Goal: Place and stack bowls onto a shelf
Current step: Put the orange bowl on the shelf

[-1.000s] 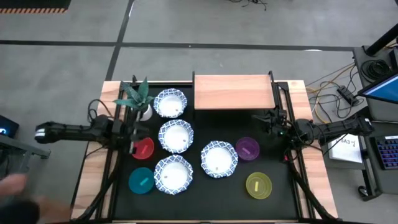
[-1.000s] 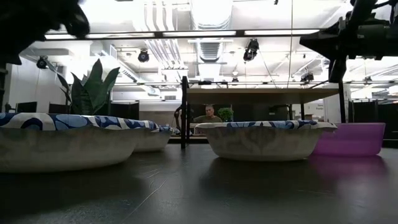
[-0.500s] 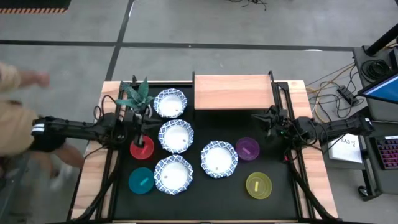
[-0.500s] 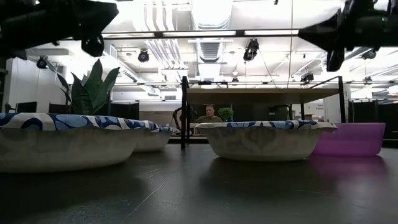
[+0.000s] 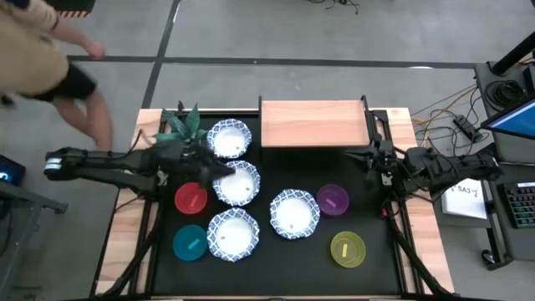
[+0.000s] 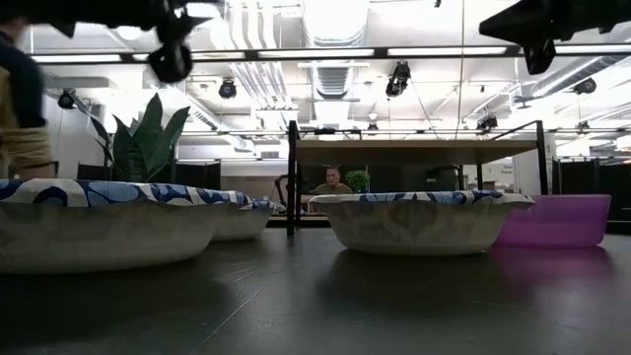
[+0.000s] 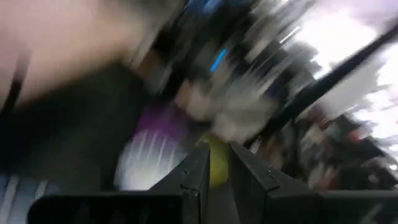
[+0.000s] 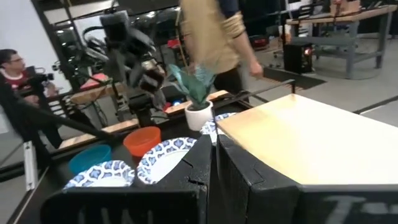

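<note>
I see the table with all eight bowls on it and the shelf bare at its far edge, so I judge stacking not yet begun. The left gripper hovers at the rim of the middle patterned bowl, fingers nearly together and empty. The right gripper waits beside the shelf, fingers likewise near-closed and empty. Next, I would spread the left fingers over that bowl's rim.
</note>
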Action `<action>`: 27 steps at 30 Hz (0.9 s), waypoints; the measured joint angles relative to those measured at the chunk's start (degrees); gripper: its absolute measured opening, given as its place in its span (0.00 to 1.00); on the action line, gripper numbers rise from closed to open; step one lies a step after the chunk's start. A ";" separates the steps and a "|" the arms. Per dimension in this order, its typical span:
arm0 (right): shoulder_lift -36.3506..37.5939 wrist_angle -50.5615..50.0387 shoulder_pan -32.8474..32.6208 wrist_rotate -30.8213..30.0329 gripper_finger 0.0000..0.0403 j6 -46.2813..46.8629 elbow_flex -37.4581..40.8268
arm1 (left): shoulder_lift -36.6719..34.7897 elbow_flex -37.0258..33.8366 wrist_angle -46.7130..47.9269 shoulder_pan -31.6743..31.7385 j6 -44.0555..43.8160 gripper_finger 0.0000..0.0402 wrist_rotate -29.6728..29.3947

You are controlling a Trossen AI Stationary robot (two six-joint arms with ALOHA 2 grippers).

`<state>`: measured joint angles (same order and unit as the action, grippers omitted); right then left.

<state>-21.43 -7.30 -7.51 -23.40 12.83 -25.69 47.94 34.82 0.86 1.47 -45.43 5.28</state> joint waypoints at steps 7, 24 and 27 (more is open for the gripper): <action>0.00 0.04 -4.40 0.46 0.04 0.14 1.24 | 14.76 19.50 58.00 -10.44 -19.37 0.10 -1.32; -0.02 0.28 -6.88 0.46 0.04 0.13 2.21 | 29.62 22.66 70.30 -16.30 -22.85 0.35 -6.17; -0.04 0.28 -6.88 0.46 0.04 0.05 2.21 | 29.69 19.57 66.90 -16.30 -23.24 0.37 -6.18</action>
<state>-21.47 -7.03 -14.39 -22.94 12.88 -23.49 77.62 54.39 67.76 -14.83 -68.67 -0.90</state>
